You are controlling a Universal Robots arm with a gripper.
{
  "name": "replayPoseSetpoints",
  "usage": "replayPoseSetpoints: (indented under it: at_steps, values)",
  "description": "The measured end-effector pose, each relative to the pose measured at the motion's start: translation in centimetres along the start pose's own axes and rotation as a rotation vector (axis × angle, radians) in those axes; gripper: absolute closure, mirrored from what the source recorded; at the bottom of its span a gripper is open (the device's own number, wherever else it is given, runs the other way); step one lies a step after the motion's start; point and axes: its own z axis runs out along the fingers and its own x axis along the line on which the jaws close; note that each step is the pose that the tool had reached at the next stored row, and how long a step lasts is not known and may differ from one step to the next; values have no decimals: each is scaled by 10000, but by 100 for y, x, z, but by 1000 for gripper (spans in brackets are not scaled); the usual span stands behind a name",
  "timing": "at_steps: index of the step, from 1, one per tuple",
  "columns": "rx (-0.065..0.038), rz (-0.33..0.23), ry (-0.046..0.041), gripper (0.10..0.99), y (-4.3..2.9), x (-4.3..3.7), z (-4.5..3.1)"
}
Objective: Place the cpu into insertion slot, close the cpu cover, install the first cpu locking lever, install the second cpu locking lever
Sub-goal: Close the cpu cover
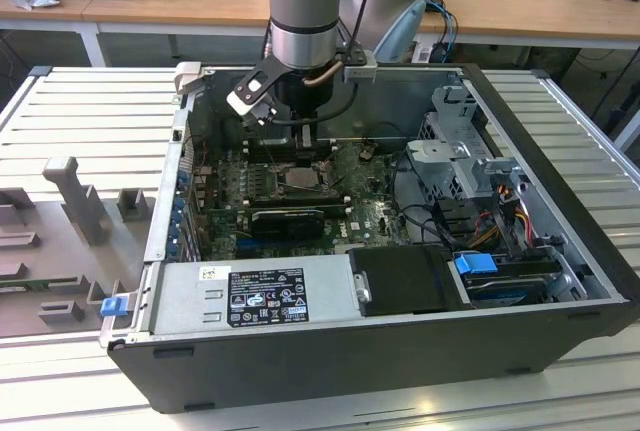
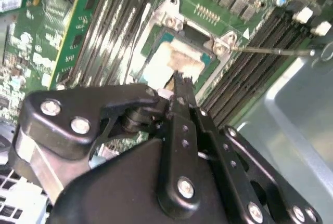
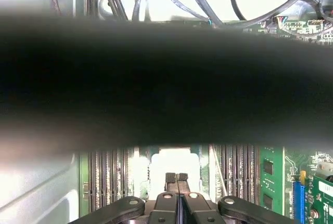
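Observation:
The cpu [image 2: 174, 60] lies flat in the insertion slot [image 1: 298, 183] on the green board; its pale top also shows in the first wrist view [image 3: 174, 159]. A silver metal frame [image 2: 171, 16] with screws runs round the slot. I cannot tell whether the cpu cover is down on the chip. A thin metal lever rod [image 2: 270, 51] sticks out from one corner of the slot. My gripper [image 1: 306, 149] hangs just above the chip, its black fingers [image 3: 170, 178] pressed together, with nothing seen between them. In the second wrist view the gripper's [image 2: 179, 81] tip is over the chip's edge.
The open computer case holds a silver power supply [image 1: 250, 291] at the front, a drive cage [image 1: 465, 161] with cables at the exterior view's right, and a long black card [image 1: 288, 219] just in front of the slot. Memory slots [image 2: 250, 73] flank it. Grey fixtures [image 1: 75, 201] stand outside the case.

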Motion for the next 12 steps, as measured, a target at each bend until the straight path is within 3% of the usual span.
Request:
replayPoseSetpoints:
  at_steps: [1, 2, 6, 8, 10, 12]
  values:
    - [113, 6, 77, 980, 45, 0, 1]
    - [131, 4, 82, 980, 57, 0, 1]
    - [135, 6, 76, 980, 60, 1, -80]
    - [134, 5, 76, 980, 63, 3, -173]
    - [133, 20, 78, 980, 65, 4, -188]
    - [135, 27, 76, 980, 189, 5, -176]
